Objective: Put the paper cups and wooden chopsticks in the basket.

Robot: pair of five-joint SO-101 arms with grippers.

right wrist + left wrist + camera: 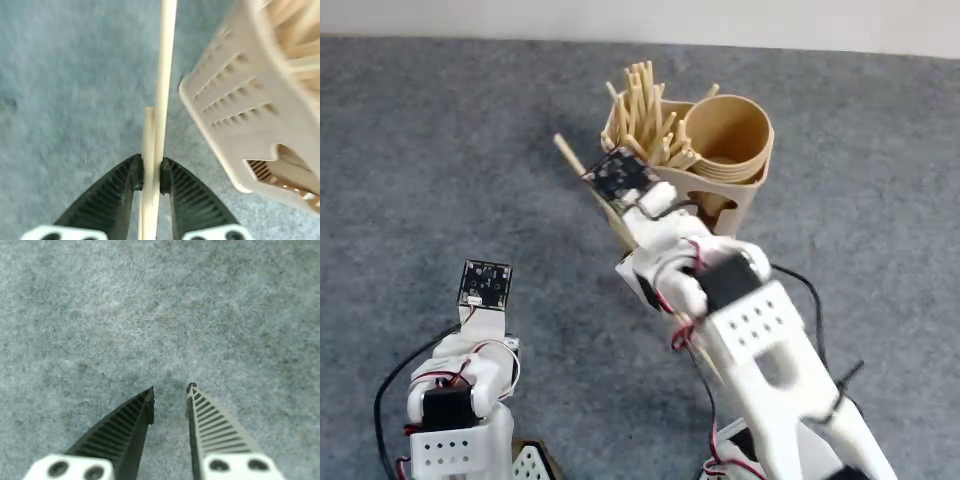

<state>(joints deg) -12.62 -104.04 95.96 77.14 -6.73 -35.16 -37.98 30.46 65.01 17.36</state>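
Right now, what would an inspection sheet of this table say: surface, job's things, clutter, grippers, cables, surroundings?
Surface: grey felt-like mat.
Job's things: basket holds stacked paper cups and chopstick bundle; chopstick pair outside it, by its wall.
Clutter: nothing seen.
Grippers: right gripper shut on chopstick pair; left gripper open over bare mat.
Cables: black cables by both arms; red wires on them.
Surroundings: pale strip beyond the mat's far edge.

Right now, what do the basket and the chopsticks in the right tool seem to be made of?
The basket: probably moulded plastic, beige and matte, judging by its even slotted walls. The chopsticks: pale bare wood, apparently unvarnished, with no shine.
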